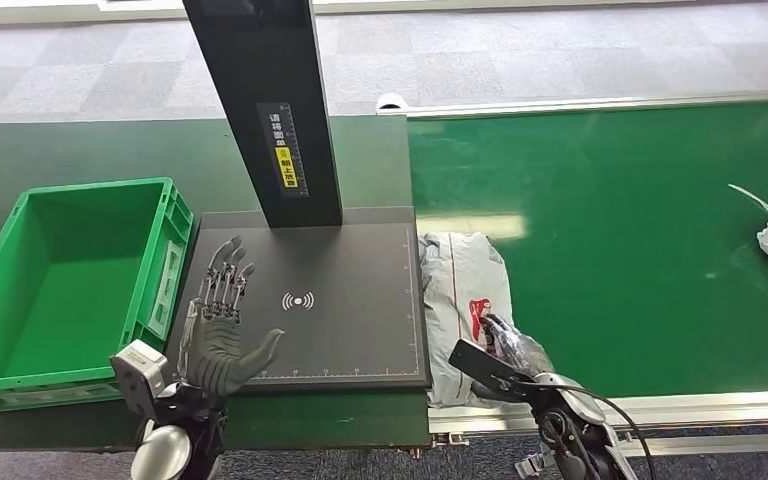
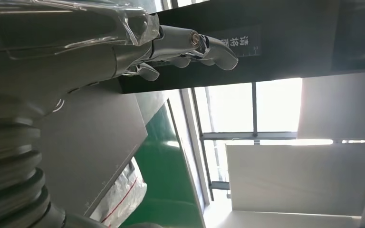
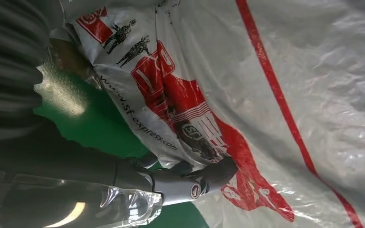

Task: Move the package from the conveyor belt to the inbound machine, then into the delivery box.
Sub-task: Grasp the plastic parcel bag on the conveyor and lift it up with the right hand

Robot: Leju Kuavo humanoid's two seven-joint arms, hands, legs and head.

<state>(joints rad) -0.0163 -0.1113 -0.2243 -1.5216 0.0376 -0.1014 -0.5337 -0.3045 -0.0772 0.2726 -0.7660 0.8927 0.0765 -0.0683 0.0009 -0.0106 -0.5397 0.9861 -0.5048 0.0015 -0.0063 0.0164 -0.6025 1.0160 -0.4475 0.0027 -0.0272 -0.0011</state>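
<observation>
Green belt (image 1: 610, 250) carries the package (image 1: 465, 300) at its near left edge, long axis running away from the robot, just beside the scanner plate (image 1: 350, 290). Right hand (image 1: 500, 350) presses its fingers (image 3: 214, 173) onto the package; whether they clamp it I cannot tell. Left hand (image 1: 222, 335) hovers spread, holding nothing.

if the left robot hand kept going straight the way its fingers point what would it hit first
Probably the black post rising from the scanner plate; the left robot hand is open above that plate, though depth is unclear.
</observation>
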